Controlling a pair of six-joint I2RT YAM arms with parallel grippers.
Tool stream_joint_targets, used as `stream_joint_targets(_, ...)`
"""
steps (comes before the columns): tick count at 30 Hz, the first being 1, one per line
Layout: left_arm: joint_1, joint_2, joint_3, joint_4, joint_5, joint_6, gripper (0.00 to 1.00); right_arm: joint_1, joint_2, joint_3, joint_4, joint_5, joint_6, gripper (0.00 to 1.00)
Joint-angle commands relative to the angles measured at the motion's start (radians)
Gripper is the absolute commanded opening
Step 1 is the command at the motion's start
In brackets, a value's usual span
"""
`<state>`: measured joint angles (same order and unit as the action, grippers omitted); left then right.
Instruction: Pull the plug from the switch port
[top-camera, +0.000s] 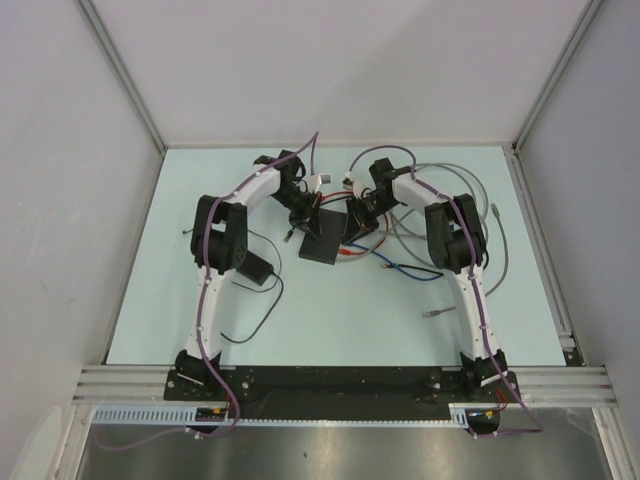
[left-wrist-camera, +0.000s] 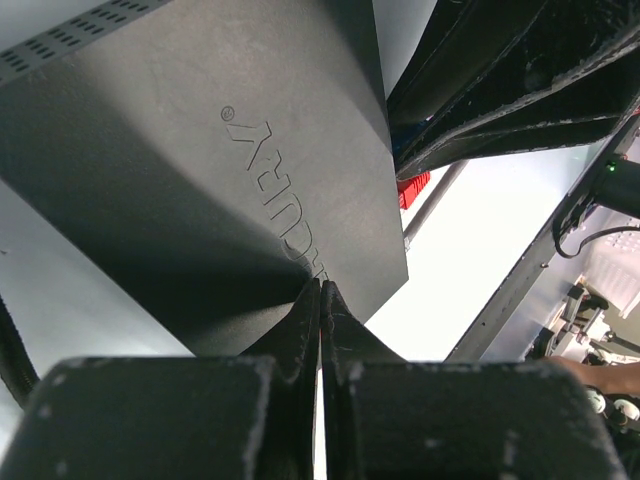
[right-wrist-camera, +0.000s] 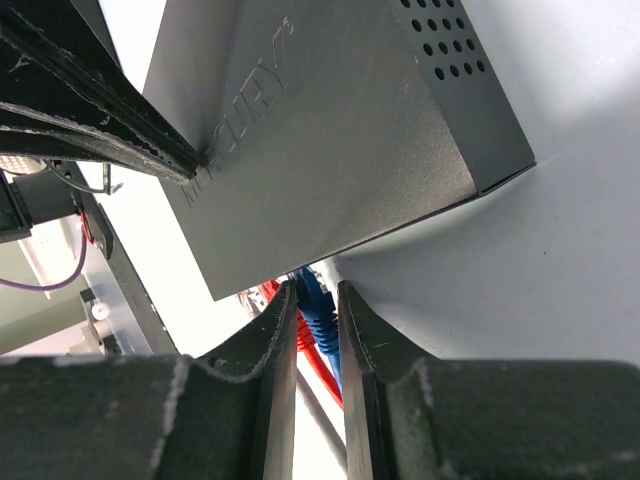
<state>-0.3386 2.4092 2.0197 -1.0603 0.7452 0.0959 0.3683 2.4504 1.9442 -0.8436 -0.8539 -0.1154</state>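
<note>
The switch (top-camera: 322, 243) is a flat matte-black box at mid table, with one end lifted. It fills the left wrist view (left-wrist-camera: 200, 150) and the right wrist view (right-wrist-camera: 330, 130). My left gripper (top-camera: 300, 215) is shut, with its tips (left-wrist-camera: 321, 288) pressed on the switch's top face near the embossed logo. My right gripper (top-camera: 358, 215) is at the switch's port edge. Its jaws (right-wrist-camera: 316, 290) are closed on the blue plug (right-wrist-camera: 320, 305), which sits in a port. A red plug (left-wrist-camera: 412, 188) and its cable (right-wrist-camera: 322, 368) are beside the blue plug.
A small black power adapter (top-camera: 255, 268) with a thin cord lies left of the switch. Blue and red cables (top-camera: 405, 266) trail to the right, and grey cables (top-camera: 480, 200) loop at the back right. A loose grey plug (top-camera: 432, 314) lies at the front right. Walls enclose the table.
</note>
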Motion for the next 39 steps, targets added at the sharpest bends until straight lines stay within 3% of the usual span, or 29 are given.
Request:
stream_joint_targets(1, -0.01, 0.031, 0.028, 0.003, -0.033, 0.018, 0.0, 0.008, 0.087, -0.027, 0.021, 0.273, -0.056, 0.0)
stream_joint_targets(9, -0.013, 0.034, 0.033, 0.0, -0.07, 0.021, 0.0, 0.011, 0.105, -0.018, -0.09, 0.236, -0.127, 0.0)
stream_joint_targets(13, -0.013, 0.037, 0.036, 0.002, -0.07, 0.024, 0.0, -0.008, 0.104, 0.01, -0.089, 0.161, -0.142, 0.0)
stream_joint_targets(27, -0.013, 0.042, 0.042, 0.0, -0.066, 0.025, 0.0, -0.02, 0.096, 0.041, -0.094, 0.142, -0.153, 0.0)
stream_joint_targets(34, -0.014, 0.047, 0.047, 0.002, -0.063, 0.022, 0.0, -0.016, 0.042, -0.071, -0.071, 0.11, -0.118, 0.0)
stream_joint_targets(39, -0.014, 0.047, 0.051, 0.0, -0.061, 0.024, 0.0, -0.025, 0.076, 0.034, -0.06, 0.154, -0.113, 0.0)
